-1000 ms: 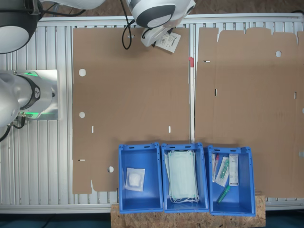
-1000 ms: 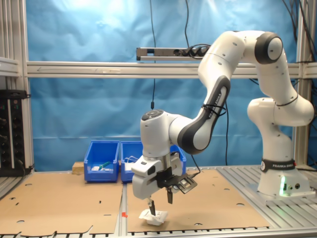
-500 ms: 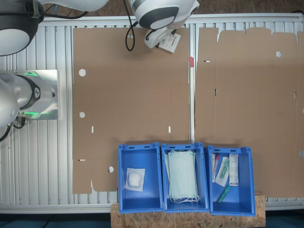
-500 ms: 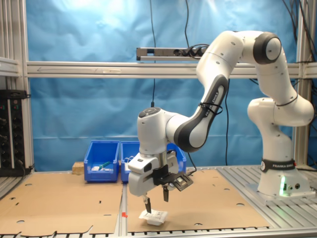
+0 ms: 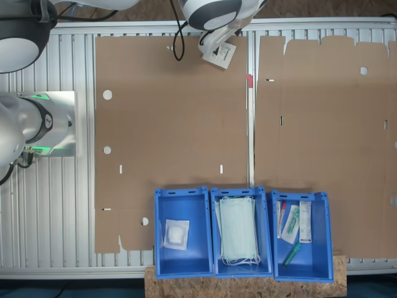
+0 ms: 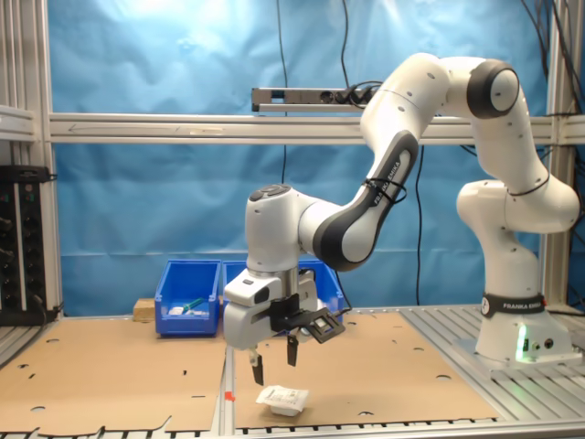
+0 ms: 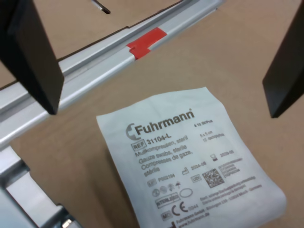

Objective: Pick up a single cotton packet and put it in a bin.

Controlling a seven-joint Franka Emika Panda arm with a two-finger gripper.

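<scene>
The white Franka arm (image 6: 430,137) arches from its base at the second exterior view's 3 o'clock edge over to the middle of the frame, wrist pointing down. Under it lie two brown cardboard sheets (image 5: 170,124) spread over the ribbed aluminium table (image 5: 56,205), split by a metal rail (image 7: 95,52) that carries a strip of red tape (image 7: 147,39).

In the first exterior view, three blue bins sit in a row at 6 o'clock. The bin at 7 o'clock (image 5: 182,198) holds a plain white packet with a square pad (image 5: 176,234); the middle bin (image 5: 242,194) holds pale green face masks (image 5: 238,228); the bin at 5 o'clock (image 5: 300,197) holds slim packets and a green item too small to identify.

The gripper (image 6: 273,358) hangs above the cardboard with its two dark fingers (image 7: 35,52) spread wide apart and nothing between them; in the second exterior view their tips are clear of the sheet.

The cotton packet (image 7: 187,159) lies flat on the cardboard, print side up, just beside the rail near the red tape. In the second exterior view the packet (image 6: 282,399) rests at roughly 5 o'clock below the fingertips, not touching them. In the first exterior view it (image 5: 220,54) pokes out from under the arm at 12 o'clock, well apart from the bins.
</scene>
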